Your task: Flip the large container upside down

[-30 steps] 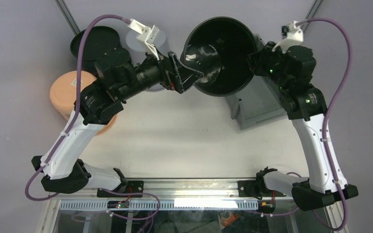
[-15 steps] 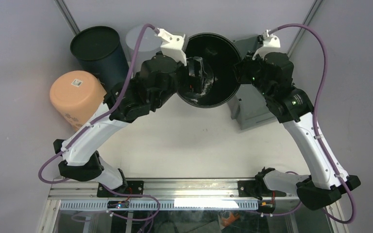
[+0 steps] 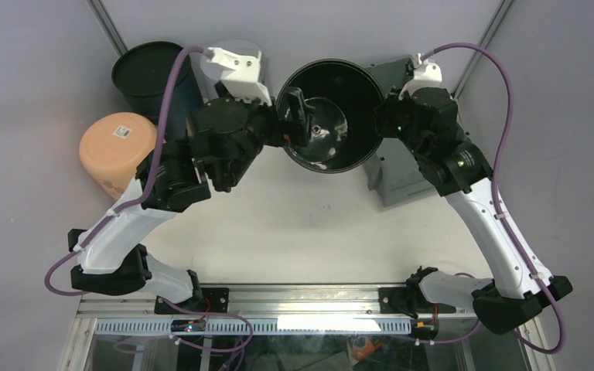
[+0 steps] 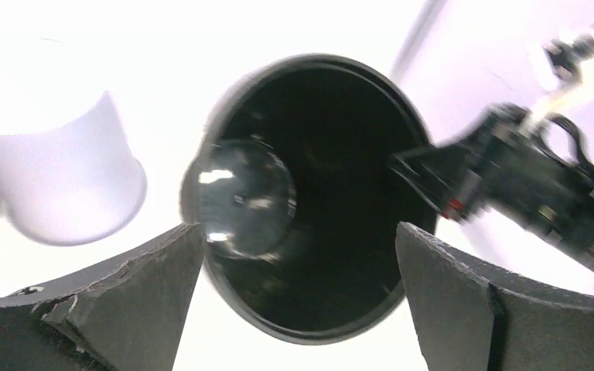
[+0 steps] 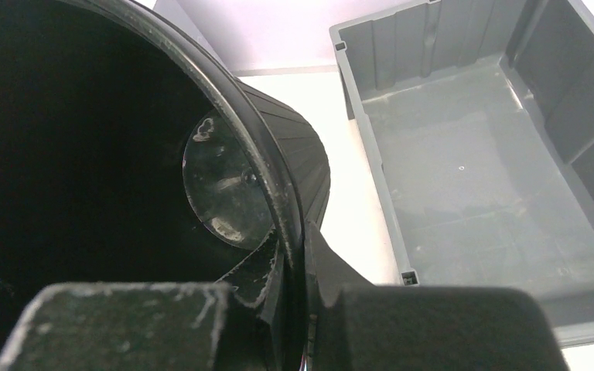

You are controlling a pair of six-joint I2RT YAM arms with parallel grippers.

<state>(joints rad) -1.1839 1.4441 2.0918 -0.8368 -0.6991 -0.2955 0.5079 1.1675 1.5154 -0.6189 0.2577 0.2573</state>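
Observation:
The large container (image 5: 479, 154), a grey rectangular bin, stands open side up on the table at the right. In the top view it (image 3: 402, 178) is partly hidden beneath my right arm. My right gripper (image 5: 300, 263) is shut on the rim of a round black bucket (image 3: 329, 116), which it holds beside the bin with the mouth facing upward. My left gripper (image 3: 292, 120) is open at the bucket's left rim. In the left wrist view the black bucket (image 4: 317, 201) lies ahead between the spread fingers (image 4: 124, 309), apart from both.
An upside-down orange bucket (image 3: 116, 151) sits at the left. A dark bucket (image 3: 153, 73) and a pale grey bucket (image 3: 228, 58) stand at the back left. The pale grey bucket (image 4: 54, 178) is close to my left gripper.
The black bucket has shifted left and nearer, still in my right gripper. My left wrist has turned somewhat and its gripper has drawn back towards the bucket's left rim.

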